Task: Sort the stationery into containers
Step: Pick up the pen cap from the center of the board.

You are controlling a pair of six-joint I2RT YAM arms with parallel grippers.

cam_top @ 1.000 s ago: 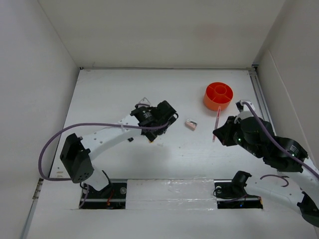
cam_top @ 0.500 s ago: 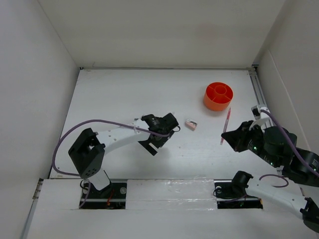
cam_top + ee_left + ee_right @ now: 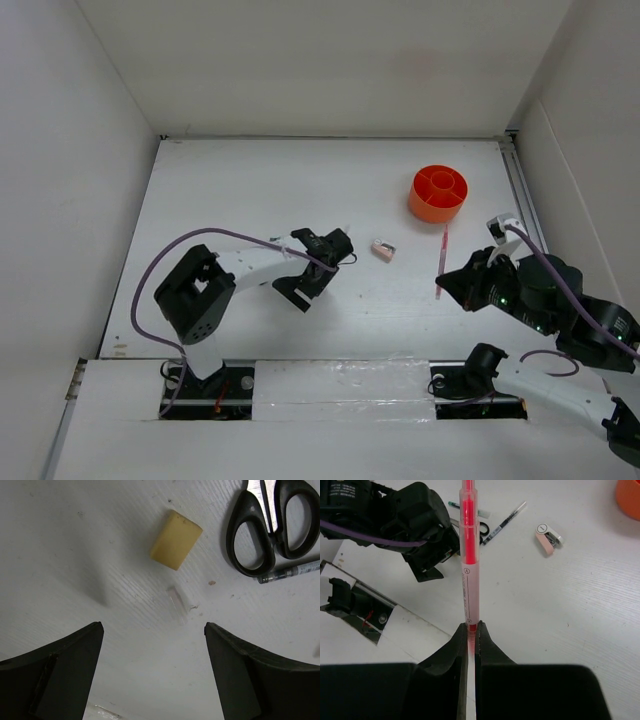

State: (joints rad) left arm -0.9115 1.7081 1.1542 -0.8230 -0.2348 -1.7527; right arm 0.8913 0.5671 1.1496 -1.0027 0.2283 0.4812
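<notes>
My right gripper point(image 3: 471, 630) is shut on the lower end of a pink pen point(image 3: 469, 560) and holds it above the table. In the top view the pen point(image 3: 442, 250) points toward the round orange pot point(image 3: 438, 193), short of it. My left gripper point(image 3: 152, 670) is open and empty, low over the table. Ahead of it lie a beige eraser point(image 3: 176, 539), black-handled scissors point(image 3: 272, 525) and a grey pen point(image 3: 290, 572). The pinkish mini stapler lies between the two grippers. The other pens and markers are hidden under the left arm point(image 3: 318, 262).
White walls close in the table on the left, back and right. A metal rail point(image 3: 524, 200) runs along the right edge near the pot. The left arm's purple cable point(image 3: 175, 250) loops over the near left. Taped base plates point(image 3: 340, 385) line the front edge.
My left gripper has drawn a little nearer and lower while its elbow swung right. My right gripper carried the pink pen right, then back left a little, still short of the pot.
</notes>
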